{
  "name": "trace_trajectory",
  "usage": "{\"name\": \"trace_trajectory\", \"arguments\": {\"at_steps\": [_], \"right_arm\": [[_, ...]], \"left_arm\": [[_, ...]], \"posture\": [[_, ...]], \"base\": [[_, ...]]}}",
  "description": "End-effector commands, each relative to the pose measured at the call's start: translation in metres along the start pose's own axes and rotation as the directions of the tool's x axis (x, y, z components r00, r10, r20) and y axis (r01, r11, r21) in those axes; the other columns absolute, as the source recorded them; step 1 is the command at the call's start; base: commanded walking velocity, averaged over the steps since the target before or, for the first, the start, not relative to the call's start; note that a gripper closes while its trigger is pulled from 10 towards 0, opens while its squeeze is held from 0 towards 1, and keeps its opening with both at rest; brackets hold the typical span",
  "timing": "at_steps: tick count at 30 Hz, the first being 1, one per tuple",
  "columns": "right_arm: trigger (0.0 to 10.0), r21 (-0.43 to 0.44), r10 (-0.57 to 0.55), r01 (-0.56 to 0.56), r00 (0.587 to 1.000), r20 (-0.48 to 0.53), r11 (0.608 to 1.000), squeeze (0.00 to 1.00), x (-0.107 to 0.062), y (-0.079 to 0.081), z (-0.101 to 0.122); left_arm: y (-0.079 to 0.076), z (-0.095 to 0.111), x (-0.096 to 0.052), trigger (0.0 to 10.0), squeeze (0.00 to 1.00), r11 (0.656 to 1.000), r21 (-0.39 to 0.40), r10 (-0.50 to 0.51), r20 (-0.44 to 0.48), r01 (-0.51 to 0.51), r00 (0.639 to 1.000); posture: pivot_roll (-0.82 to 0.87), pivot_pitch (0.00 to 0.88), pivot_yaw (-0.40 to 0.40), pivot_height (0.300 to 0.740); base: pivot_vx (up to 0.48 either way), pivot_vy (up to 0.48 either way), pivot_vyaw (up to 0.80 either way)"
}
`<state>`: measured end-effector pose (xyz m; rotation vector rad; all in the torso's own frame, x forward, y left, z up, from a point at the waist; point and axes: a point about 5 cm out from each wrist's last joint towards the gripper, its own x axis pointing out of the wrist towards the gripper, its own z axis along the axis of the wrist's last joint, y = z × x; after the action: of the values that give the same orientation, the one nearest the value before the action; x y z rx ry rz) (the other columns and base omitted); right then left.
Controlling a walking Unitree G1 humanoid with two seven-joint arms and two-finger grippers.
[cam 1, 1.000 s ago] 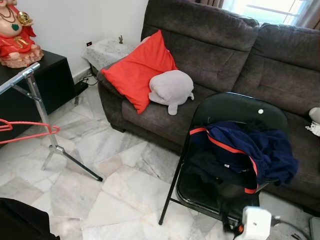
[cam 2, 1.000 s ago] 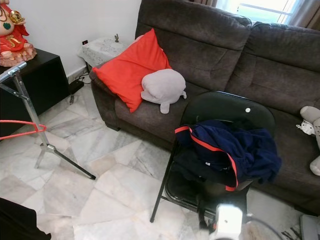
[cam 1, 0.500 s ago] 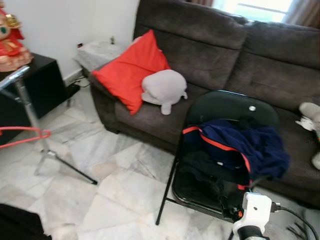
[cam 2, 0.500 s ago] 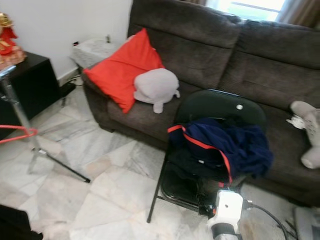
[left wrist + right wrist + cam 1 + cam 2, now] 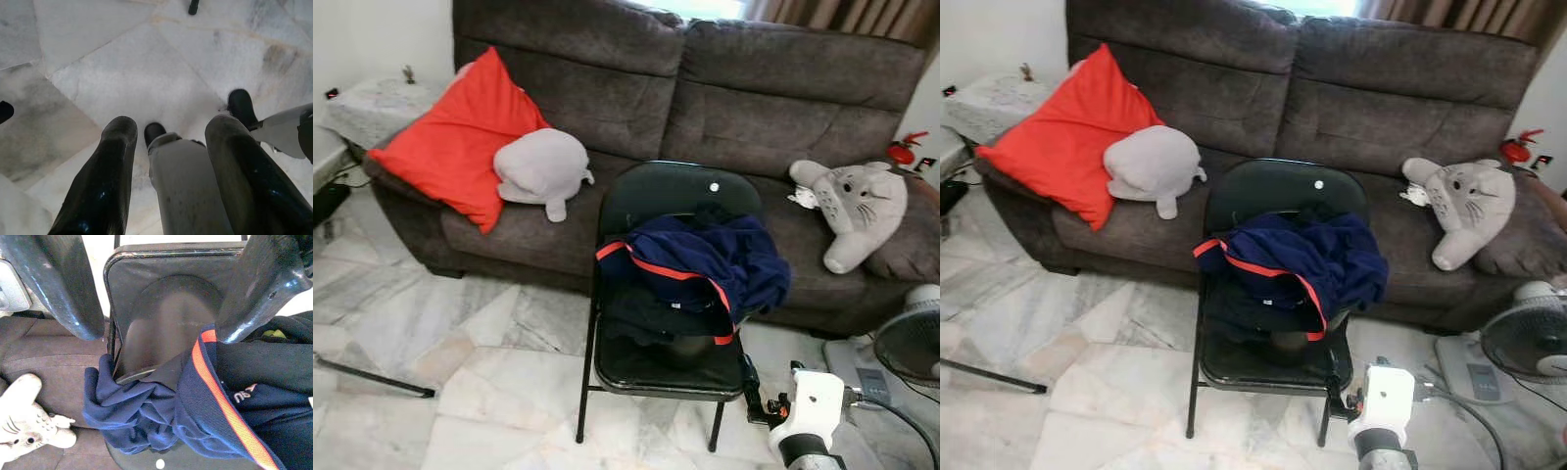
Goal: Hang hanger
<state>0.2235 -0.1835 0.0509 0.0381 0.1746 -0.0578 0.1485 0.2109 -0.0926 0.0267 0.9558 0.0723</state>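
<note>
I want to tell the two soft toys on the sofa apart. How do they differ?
The left toy is plain pale grey, with no face visible; the right toy shows eyes, whiskers and a white belly. The left toy lies beside the red cushion; the right toy lies near the sofa's right end. The left toy is round, with short limbs; the right toy is longer and has ears. Both are grey plush.

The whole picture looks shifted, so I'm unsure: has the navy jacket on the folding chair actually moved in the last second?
No. The navy jacket still lies draped over the folding chair, as before; the camera turned.
</note>
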Motion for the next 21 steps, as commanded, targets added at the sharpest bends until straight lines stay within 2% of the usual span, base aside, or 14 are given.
{"name": "trace_trajectory", "arguments": {"at_steps": [1,9,12,15,21], "right_arm": [[10.0,-0.015,0.001,-0.001,0.999,0.032,1.0,0.0,0.004,-0.001,0.009],[10.0,-0.004,-0.04,0.04,0.998,0.04,0.999,0.0,0.016,-0.007,0.017],[10.0,-0.013,-0.05,0.05,0.998,0.036,0.999,0.0,0.018,-0.009,0.018],[10.0,-0.029,-0.115,0.115,0.993,0.003,0.993,0.0,0.026,-0.019,0.018],[10.0,-0.037,-0.147,0.145,0.989,-0.031,0.989,0.0,0.038,-0.028,0.018]], "left_arm": [[0.002,-0.014,-0.003,10.0,0.0,1.0,0.005,0.003,-0.054,-0.003,0.999],[0.005,-0.007,-0.002,10.0,0.0,1.0,0.005,0.006,-0.044,-0.005,0.999],[0.001,-0.006,-0.001,10.0,0.0,1.0,0.005,0.001,-0.041,-0.001,0.999],[-0.014,-0.003,0.001,10.0,0.0,1.0,0.009,-0.013,-0.039,0.013,0.999],[-0.026,0.003,0.004,10.0,0.0,1.0,0.013,-0.027,-0.033,0.027,0.999]], "posture": [[-0.1,0.061,-0.087,0.74],[-0.09,0.064,-0.082,0.74],[-0.09,0.063,-0.081,0.74],[-0.09,0.064,-0.078,0.74],[-0.09,0.064,-0.073,0.74]], "base": [[0.0,0.0,0.0],[0.0,0.0,0.0],[0.0,0.0,0.0],[0.0,0.0,0.0],[0.0,0.0,0.0]]}}
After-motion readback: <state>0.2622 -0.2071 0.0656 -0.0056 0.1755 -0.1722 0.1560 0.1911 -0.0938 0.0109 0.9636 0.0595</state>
